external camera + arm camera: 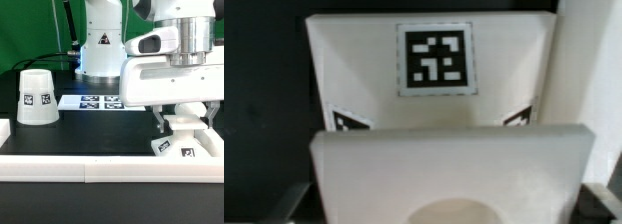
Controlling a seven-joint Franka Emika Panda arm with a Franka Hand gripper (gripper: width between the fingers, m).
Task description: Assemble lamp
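My gripper (pixel 183 124) is low at the exterior view's right, its fingers on either side of a white part that I take for the base's square top. This top is part of the tagged base block (pixel 175 149). In the wrist view the square top fills the space between my dark fingertips (pixel 287 205), with its round hole at the frame edge. The rest of the base (pixel 434 95) lies beyond it, with one tag facing up. The jaws look shut on the square top. The tapered shade (pixel 36 97) stands alone, wide end down, at the exterior view's left.
A long white rail (pixel 100 166) runs along the front of the black table, right against the base. It also shows beside the base in the wrist view (pixel 580 70). The marker board (pixel 98 101) lies behind, in front of the arm's white pedestal (pixel 100 50).
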